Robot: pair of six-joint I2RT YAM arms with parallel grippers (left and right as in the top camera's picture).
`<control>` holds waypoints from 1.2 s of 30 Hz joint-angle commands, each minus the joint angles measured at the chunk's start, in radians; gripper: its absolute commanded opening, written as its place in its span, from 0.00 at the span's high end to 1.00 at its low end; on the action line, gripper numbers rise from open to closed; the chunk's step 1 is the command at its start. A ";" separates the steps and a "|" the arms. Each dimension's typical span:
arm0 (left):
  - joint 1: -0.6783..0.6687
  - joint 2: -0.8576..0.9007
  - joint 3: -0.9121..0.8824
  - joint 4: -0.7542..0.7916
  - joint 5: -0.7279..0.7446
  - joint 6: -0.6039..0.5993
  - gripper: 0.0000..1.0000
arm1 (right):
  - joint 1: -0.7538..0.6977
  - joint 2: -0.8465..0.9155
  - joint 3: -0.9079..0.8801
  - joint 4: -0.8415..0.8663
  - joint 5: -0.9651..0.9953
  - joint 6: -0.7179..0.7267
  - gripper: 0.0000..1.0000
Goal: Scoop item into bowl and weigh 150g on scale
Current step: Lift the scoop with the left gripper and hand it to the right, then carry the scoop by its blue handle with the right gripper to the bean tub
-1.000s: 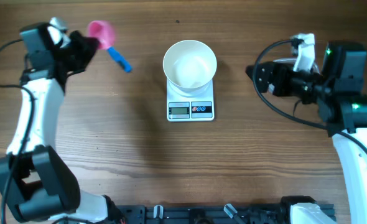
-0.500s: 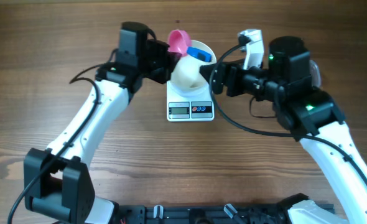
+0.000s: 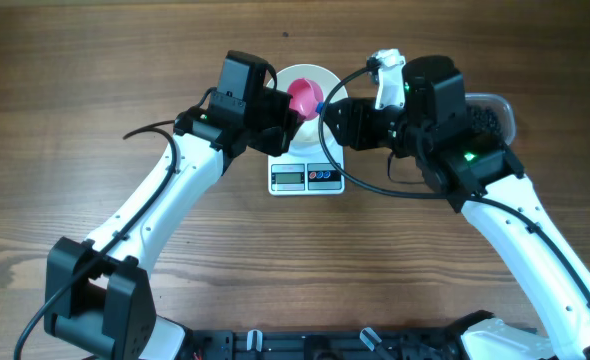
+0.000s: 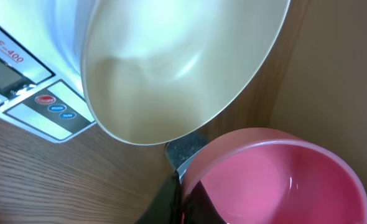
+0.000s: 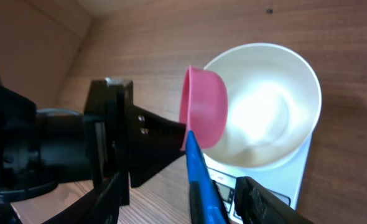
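Though bowl (image 5: 277, 106) half-hidden, left end effector (image 5: 183, 134) pinches pink scoop (image 5: 205, 106); right end effector (image 5: 190, 196) wide.

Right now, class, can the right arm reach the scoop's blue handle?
Probably yes: the blue handle lies between the right arm's open jaws, nothing blocking, though the left arm holds the pink scoop.
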 commanded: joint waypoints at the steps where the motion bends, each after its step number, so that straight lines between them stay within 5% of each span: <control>1: -0.003 -0.017 0.008 0.000 0.017 0.074 0.96 | 0.002 0.015 0.015 -0.018 0.004 -0.026 0.40; 22: -0.006 -0.017 0.008 -0.007 0.017 0.077 0.96 | 0.002 0.039 0.009 -0.034 -0.037 0.051 0.76; 29: -0.006 -0.017 0.008 -0.008 0.018 0.077 0.95 | 0.002 0.039 0.009 -0.039 -0.036 0.051 0.96; 36: 0.002 -0.017 0.008 -0.007 0.016 0.084 0.47 | -0.011 0.037 0.009 -0.039 -0.028 0.047 0.96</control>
